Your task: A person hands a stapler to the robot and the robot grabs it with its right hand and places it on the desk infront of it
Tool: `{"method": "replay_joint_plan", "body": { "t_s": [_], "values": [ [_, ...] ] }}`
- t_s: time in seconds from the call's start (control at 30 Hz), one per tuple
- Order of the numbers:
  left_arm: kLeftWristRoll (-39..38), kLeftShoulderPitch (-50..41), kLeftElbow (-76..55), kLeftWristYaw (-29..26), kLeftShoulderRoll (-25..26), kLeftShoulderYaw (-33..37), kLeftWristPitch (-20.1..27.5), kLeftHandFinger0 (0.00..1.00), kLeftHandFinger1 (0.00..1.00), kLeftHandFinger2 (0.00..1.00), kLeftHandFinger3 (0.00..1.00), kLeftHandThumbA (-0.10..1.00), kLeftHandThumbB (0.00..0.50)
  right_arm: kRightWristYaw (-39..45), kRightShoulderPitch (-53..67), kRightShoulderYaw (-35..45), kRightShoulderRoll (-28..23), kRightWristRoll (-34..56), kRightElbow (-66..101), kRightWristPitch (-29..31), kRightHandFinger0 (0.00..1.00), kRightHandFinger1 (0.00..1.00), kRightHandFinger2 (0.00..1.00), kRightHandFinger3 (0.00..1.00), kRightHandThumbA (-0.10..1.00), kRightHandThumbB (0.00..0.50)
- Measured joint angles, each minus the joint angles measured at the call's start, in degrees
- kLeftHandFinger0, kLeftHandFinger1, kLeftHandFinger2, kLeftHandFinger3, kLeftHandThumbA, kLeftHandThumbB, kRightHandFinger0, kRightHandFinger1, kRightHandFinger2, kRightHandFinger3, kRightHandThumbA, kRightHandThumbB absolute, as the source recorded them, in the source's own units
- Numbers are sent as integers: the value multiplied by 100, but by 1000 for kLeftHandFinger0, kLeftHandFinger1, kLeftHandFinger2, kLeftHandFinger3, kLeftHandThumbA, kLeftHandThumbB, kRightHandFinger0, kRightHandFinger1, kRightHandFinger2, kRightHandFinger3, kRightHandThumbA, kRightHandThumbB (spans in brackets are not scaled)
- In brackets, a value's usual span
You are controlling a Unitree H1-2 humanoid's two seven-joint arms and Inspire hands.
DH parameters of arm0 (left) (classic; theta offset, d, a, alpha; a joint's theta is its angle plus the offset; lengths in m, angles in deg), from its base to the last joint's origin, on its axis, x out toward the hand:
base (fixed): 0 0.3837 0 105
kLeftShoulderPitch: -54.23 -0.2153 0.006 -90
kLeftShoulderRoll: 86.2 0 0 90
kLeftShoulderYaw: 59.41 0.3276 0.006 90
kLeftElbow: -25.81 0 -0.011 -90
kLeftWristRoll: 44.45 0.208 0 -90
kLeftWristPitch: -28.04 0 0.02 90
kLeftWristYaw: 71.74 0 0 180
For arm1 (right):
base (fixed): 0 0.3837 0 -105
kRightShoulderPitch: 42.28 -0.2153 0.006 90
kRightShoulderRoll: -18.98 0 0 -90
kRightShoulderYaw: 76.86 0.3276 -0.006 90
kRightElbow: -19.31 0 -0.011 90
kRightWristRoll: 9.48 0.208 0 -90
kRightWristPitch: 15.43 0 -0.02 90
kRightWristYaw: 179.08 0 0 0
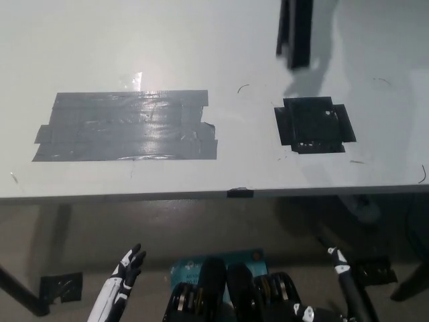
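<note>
A black oblong object [295, 32], which looks like the stapler, hangs over the far side of the white desk [201, 40] at the top edge, blurred, with its shadow to the right. Whatever holds it is out of view. My white left hand [125, 276] rests low at the lower left, below the desk's near edge, fingers stretched out and holding nothing. At the lower right, my black right hand [340, 267] also sits below the desk edge, seen edge-on, straight and holding nothing. Both hands are far from the black object.
A wide patch of grey tape [127, 126] lies on the desk's left half. A smaller black tape square [314, 125] lies right of the middle. The desk's near edge [214, 194] runs across the picture, with dark floor below it.
</note>
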Motion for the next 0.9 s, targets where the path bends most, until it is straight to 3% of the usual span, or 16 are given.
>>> {"method": "replay_joint_plan", "body": {
  "t_s": [0.13,0.27,0.37,0.9],
  "values": [
    [-147,-4,1,81,11,-12,84,1000,1000,1000,1000,1000,500,-61,-42,156,196,46,589,63,1000,1000,1000,1000,1000,349],
    [-165,-10,14,84,17,-19,145,1000,1000,1000,1000,1000,500,-68,-355,327,314,45,1015,49,1000,1000,1000,1000,1000,334],
    [-166,-10,40,84,20,-22,187,1000,1000,1000,1000,1000,500,-64,-738,451,356,44,1068,-11,1000,1000,1000,1000,1000,357],
    [-251,30,170,86,22,-36,262,1000,1000,1000,1000,1000,500,18,-3062,1276,31,351,-172,-924,1000,1000,1000,1000,1000,266]
  ]
}}
